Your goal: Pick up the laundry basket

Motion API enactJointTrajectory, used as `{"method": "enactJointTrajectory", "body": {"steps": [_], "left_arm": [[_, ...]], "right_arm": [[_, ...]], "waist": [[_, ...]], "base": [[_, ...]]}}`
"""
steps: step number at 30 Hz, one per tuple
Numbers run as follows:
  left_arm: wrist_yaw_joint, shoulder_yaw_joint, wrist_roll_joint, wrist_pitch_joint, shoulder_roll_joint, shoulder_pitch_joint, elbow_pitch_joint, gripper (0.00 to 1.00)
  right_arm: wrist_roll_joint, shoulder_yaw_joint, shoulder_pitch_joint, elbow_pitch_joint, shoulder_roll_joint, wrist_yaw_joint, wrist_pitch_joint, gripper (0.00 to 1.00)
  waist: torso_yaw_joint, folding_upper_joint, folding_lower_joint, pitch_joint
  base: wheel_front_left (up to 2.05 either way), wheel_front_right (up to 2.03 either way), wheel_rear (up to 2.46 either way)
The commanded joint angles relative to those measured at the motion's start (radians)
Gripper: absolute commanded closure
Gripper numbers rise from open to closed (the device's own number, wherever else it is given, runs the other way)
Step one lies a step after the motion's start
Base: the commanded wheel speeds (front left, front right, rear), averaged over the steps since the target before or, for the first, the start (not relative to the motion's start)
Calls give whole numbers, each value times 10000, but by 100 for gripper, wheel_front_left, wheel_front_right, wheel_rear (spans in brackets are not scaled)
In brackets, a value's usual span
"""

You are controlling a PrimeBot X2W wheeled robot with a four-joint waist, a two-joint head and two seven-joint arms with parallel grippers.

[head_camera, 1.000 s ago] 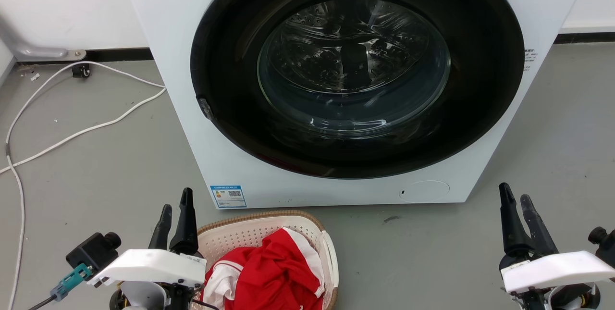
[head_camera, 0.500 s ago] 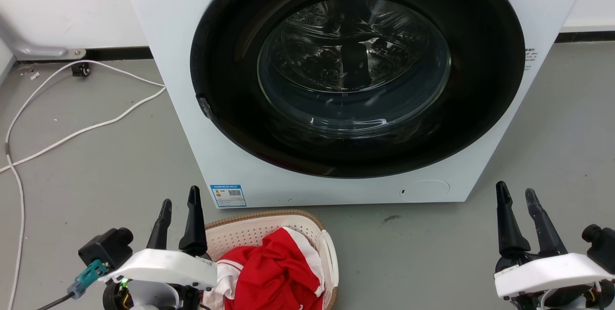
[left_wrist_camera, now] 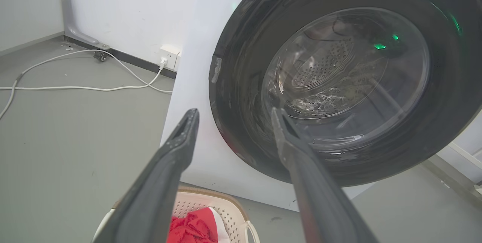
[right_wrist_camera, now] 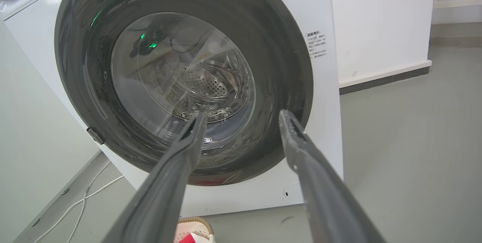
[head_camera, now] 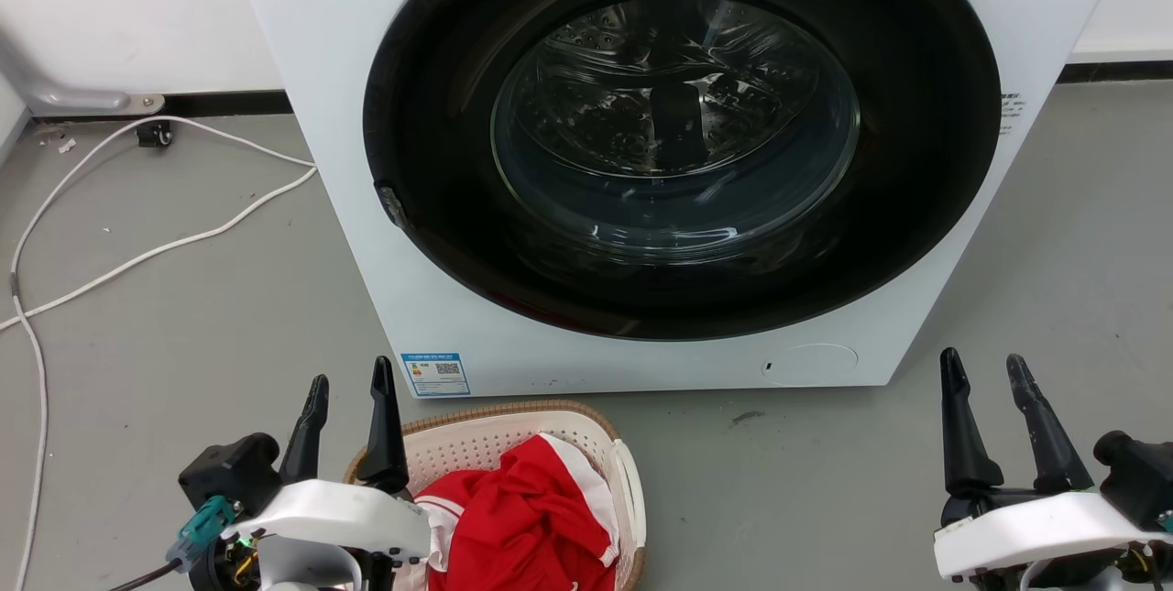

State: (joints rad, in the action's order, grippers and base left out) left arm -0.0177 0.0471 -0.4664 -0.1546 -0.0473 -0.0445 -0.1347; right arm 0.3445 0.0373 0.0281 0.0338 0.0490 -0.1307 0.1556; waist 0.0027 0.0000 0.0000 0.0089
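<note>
Lowering your released left gripper (head_camera: 350,373) could snag the laundry basket rim beside it, not the red garment; right gripper (head_camera: 982,358) released too.

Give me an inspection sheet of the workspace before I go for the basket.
Surface: grey floor.
Job's things: laundry basket on the floor before the washer, red-and-white garment inside.
Clutter: small dark smudge near the washer.
Grippers: left gripper open, at the basket's left rim, contact unclear; right gripper open, apart from it, holding nothing.
Cables: white cable looping across the floor left of the washer.
Surroundings: washer door shut; white wall behind.
</note>
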Motion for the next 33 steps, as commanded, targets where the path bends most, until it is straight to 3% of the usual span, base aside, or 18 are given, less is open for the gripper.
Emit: {"method": "enactJointTrajectory", "body": {"steps": [1,33], "left_arm": [[-14,23,240,-106,-32,21,121,0],[-281,331,2939,-804,-39,254,-24,0]], "right_arm": [[-251,-19,69,-154,19,0,89,0],[-2738,27,428,-740,19,1,788,0]], "waist": [[-3,0,0,1],[-28,0,0,-32]], "base": [[0,0,0],[0,0,0]]}}
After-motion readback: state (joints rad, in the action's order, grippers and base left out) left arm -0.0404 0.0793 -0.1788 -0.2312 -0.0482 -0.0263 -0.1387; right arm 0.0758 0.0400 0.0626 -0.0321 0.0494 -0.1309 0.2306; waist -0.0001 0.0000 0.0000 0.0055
